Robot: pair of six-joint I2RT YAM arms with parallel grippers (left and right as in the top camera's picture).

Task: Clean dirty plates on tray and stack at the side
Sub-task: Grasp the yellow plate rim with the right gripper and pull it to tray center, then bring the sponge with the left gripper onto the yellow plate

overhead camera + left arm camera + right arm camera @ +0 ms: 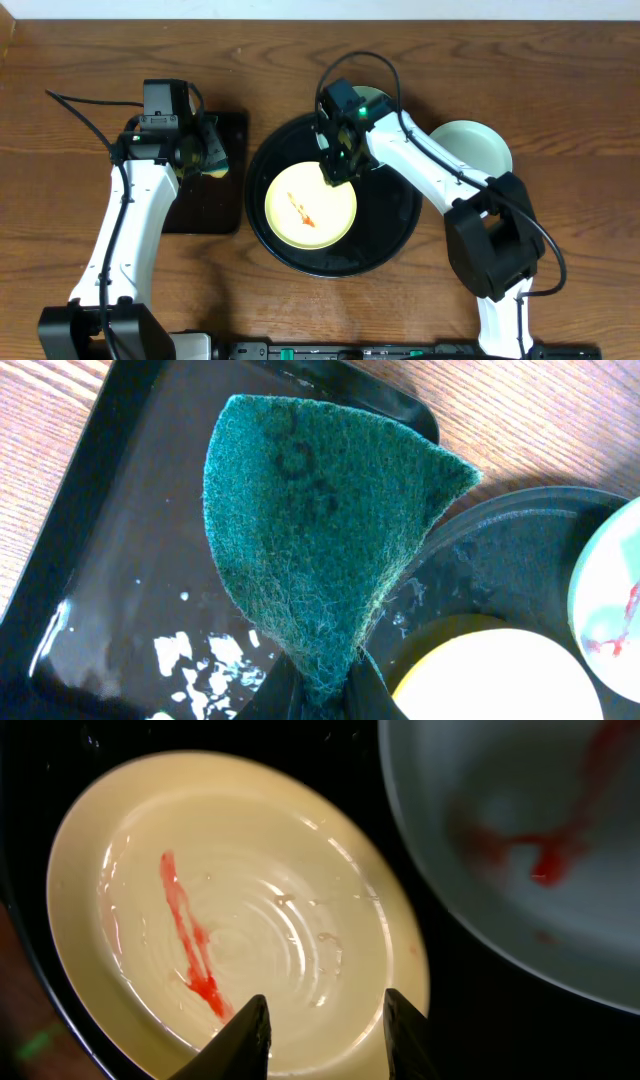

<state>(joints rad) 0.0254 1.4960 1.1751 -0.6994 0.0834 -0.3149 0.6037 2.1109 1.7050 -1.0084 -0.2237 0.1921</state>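
No legible text, label, brand name, number or sign appears in any of the three views. The green scouring pad [320,530] carries faint dark ring-shaped marks near its upper edge in the left wrist view. These marks are too indistinct to be read as characters.
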